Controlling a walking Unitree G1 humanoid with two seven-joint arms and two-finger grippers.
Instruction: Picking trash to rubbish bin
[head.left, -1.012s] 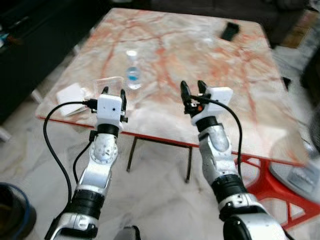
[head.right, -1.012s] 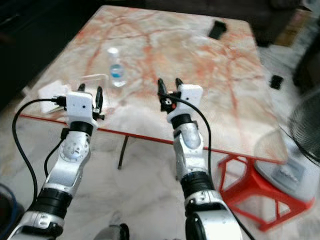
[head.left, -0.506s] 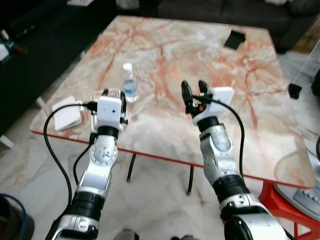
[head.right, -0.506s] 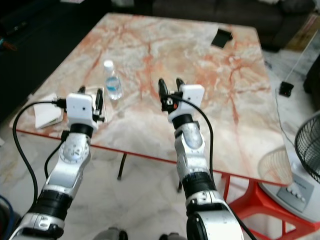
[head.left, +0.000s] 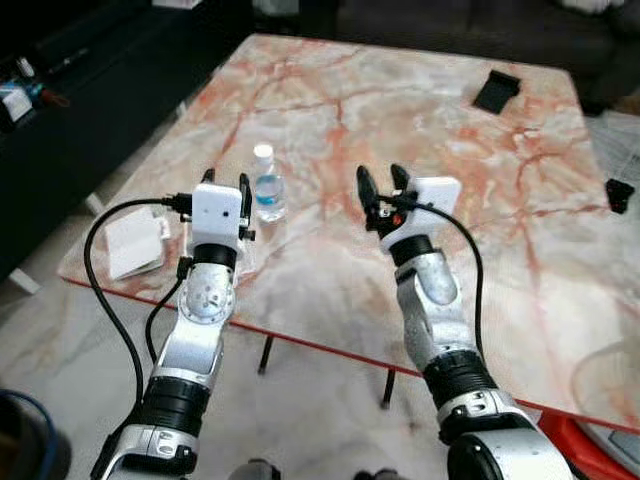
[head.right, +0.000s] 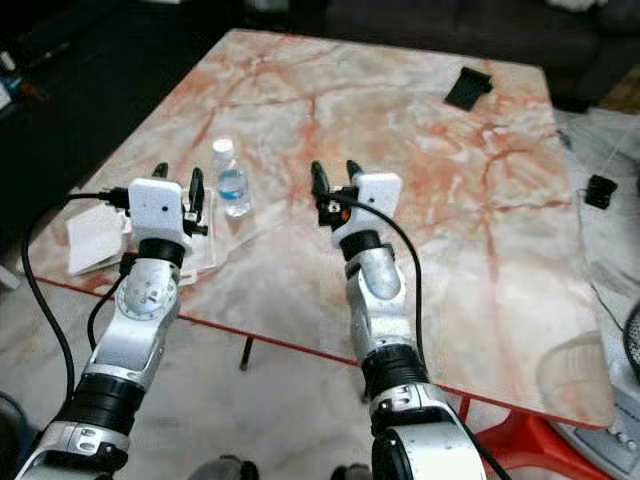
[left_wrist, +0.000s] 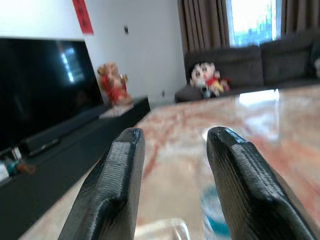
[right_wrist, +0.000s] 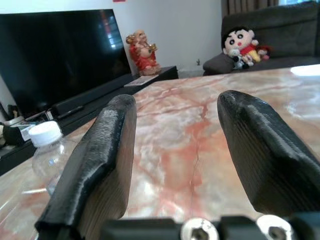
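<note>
A big marble-topped table (head.left: 400, 130), cream veined with rusty red, takes up most of what is in front of the robot, standing on a pale marble floor (head.left: 60, 340) with a red frame under its near edge. To the left a long dark TV unit (head.left: 70, 90) runs along the wall with a large black television (right_wrist: 55, 55) on it and a red and gold figurine (right_wrist: 142, 51) at its end; beyond the far edge of the table sits a dark sofa (right_wrist: 270, 35) with a soft doll (right_wrist: 241, 41) on it.

Both silver arms are raised over the near edge of the table. The left gripper (head.left: 223, 183) hovers just short of the bottle, its two black fingers apart with nothing between them. The right gripper (head.left: 383, 186) is held up over the middle of the table, also spread wide and empty.

Near the left corner of the tabletop lies a white box (head.left: 136, 243), and beside it, partly under the left gripper, a clear plastic container (head.right: 205, 245). A flat black object (head.left: 496, 91) rests at the far right corner.

The bottle (head.left: 266, 186) stands upright on the left part of the table, just ahead of the left gripper: small, clear plastic, white cap, blue label around its middle.
</note>
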